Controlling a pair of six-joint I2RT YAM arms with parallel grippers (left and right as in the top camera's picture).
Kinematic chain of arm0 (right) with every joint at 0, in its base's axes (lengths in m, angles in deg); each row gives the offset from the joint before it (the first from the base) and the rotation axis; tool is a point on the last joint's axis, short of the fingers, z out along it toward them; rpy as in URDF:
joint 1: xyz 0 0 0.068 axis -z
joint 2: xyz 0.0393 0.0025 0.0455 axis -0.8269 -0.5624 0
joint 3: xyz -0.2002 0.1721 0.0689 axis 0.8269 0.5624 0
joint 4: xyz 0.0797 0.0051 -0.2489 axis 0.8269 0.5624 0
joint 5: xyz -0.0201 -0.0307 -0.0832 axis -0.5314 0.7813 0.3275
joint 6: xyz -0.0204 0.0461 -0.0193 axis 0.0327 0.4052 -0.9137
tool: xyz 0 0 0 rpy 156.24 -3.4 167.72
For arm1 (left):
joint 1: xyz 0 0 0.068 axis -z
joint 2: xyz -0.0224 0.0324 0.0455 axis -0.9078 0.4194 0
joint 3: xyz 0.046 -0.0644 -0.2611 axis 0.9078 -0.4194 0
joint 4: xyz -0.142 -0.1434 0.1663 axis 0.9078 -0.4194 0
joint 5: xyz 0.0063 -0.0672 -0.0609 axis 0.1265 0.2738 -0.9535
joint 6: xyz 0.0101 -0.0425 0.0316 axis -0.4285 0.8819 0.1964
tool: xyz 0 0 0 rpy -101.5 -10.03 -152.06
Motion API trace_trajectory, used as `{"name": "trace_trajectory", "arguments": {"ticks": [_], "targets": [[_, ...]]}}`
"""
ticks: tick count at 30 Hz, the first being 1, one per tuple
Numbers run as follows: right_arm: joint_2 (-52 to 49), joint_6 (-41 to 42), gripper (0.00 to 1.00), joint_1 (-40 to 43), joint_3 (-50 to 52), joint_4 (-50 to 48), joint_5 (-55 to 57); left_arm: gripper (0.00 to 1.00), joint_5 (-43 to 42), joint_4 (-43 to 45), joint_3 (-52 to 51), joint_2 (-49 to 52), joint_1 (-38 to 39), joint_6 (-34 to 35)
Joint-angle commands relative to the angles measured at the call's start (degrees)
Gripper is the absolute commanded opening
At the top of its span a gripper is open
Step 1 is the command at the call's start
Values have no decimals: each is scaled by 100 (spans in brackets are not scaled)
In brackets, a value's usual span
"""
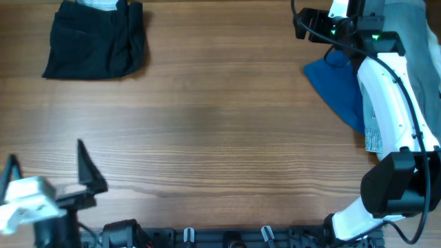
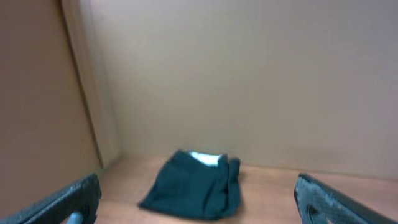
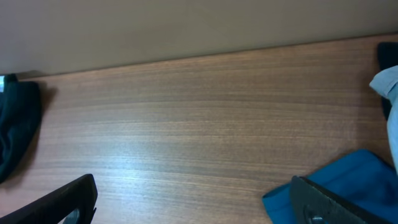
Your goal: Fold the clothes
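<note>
The black clothes lie as a folded, compact bundle at the table's far left, with a pale waistband showing at the top edge. They also show in the left wrist view and at the left edge of the right wrist view. My left gripper is open and empty near the front left edge, well short of the clothes; its fingers frame them in its wrist view. My right gripper is open and empty at the far right, above bare wood.
A bright blue cloth lies under the right arm and beside the right finger. A pale grey-blue garment lies at the far right edge. A wall rises behind the table.
</note>
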Motion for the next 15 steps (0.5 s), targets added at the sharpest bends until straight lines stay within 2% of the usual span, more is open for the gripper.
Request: {"name": "trace_trajectory", "arguments": {"ticks": [1,6,9,15], "targets": [[-55,-103,100,-2,-24,-11,57,100,-592,962,-1598,-741,-33,11],[-55,-103,100,-2,-24,-13,57,100,-1305,2514,-3451,-1421,-13,13],[-55,-105,100,-2,-24,-13,57,100,-1469,3176,-4041,-1513,11,13],[-55,-103,100,-2,-24,-13,57,100,-1464,3305,-4542,-1513,205,9]]}}
